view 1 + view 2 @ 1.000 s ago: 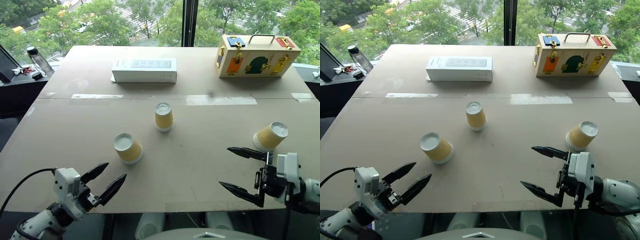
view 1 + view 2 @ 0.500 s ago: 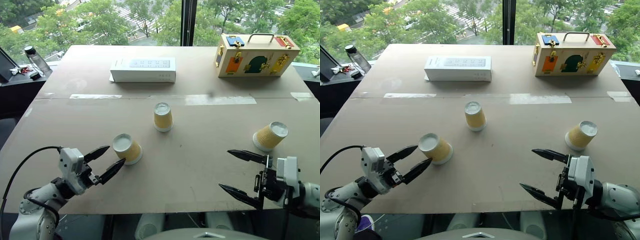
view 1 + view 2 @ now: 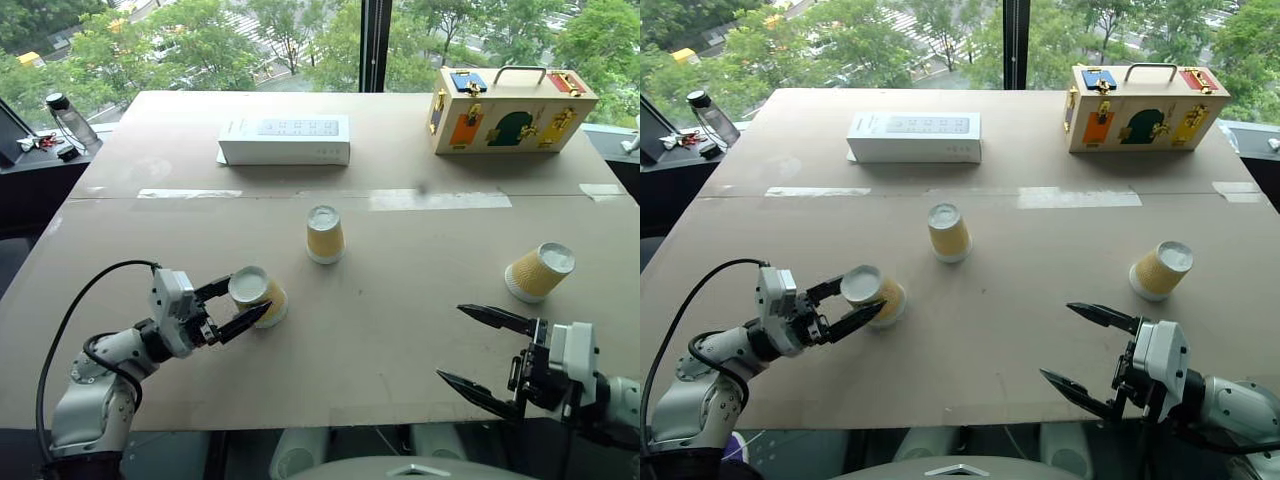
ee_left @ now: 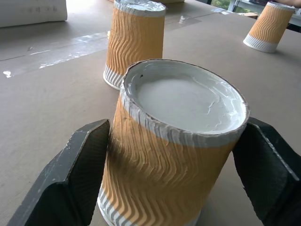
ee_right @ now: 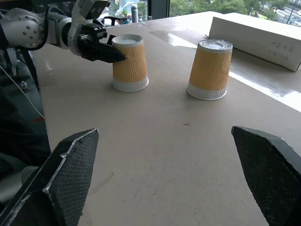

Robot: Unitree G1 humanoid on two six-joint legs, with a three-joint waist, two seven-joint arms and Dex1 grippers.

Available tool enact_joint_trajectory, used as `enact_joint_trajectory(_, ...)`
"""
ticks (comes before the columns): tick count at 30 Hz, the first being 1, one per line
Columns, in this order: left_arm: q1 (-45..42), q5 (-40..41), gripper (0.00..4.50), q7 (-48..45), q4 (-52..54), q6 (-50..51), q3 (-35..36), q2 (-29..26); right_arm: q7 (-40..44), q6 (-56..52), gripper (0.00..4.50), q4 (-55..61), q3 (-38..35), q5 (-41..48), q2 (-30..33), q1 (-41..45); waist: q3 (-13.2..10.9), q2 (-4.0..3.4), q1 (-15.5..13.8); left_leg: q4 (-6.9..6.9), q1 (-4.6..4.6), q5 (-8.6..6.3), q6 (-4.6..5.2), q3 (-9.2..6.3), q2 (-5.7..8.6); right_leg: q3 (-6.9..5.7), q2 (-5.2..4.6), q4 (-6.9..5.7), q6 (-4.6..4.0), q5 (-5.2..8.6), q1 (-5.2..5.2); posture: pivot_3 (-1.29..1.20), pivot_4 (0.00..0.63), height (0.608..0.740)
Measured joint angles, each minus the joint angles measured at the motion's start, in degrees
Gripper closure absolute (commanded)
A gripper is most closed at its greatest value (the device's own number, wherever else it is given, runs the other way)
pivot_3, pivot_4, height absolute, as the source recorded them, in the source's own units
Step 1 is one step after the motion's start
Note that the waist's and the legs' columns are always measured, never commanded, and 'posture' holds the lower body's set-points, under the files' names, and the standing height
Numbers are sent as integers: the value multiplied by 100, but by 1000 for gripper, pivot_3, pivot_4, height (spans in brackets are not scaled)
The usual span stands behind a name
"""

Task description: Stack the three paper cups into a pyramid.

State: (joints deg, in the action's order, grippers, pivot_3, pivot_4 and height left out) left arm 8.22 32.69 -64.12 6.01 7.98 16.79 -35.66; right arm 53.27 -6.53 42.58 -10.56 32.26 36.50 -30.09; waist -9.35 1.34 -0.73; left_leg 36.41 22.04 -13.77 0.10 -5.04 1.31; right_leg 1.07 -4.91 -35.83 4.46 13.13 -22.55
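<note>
On the bench (image 3: 120,230), the left end effector (image 3: 240,304) grasped the near-left paper cup (image 3: 259,296); squeezing harder could crush its ribbed wall. The right end effector (image 3: 480,352) stood released. Middle cup (image 3: 325,234) and right cup (image 3: 540,272) stood well apart, nothing between.

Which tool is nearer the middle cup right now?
Left. The left tool sits around the near-left cup, just in front and left of the middle cup. The right tool hangs open near the table's front edge, further off to the right.
</note>
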Motion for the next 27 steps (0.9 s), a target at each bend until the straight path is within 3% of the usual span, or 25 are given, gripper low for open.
enact_joint_trajectory(1, -27, 0, 1962, -61, -9, 1, -28, -27, -7, 8, 0, 0, 0, -5, 0, -10, 0, 0, 0, 0, 0, 0, 0, -1, 0, 0, 0, 0, 0, 0, 0, 0, 150, 740)
enact_joint_trajectory(10, -273, 4, 1974, -301, 275, 319, -544, -222, -211, 41, 0, 7, -12, -34, -47, -77, -1, -2, -11, 0, 1, 0, 0, -3, 0, -2, -1, 0, 0, 0, 0, 0, 150, 740)
enact_joint_trajectory(17, -1563, -32, 1974, 319, 965, 1361, -1640, -36, -514, 50, 0, 110, -77, -158, -218, -246, -2, -3, -15, 3, 1, 0, 0, -7, 12, -3, 2, -5, 10, -6, 2, 0, 150, 740)
enact_joint_trajectory(22, -2798, -153, 1974, 619, 783, 2025, -2382, 506, -603, 206, 0, 147, -272, -277, -408, -775, -4, -5, -7, 4, 3, 1, 0, -5, 20, -1, 6, -5, 24, -15, 1, 0, 150, 740)
enact_joint_trajectory(27, -3472, -470, 1974, 674, 192, 2063, -3055, 1171, -673, 379, 0, 141, -556, -369, -580, -1159, -3, -6, 16, 7, 1, 1, 0, -2, 26, 5, 5, -5, 26, -15, 3, 0, 150, 740)
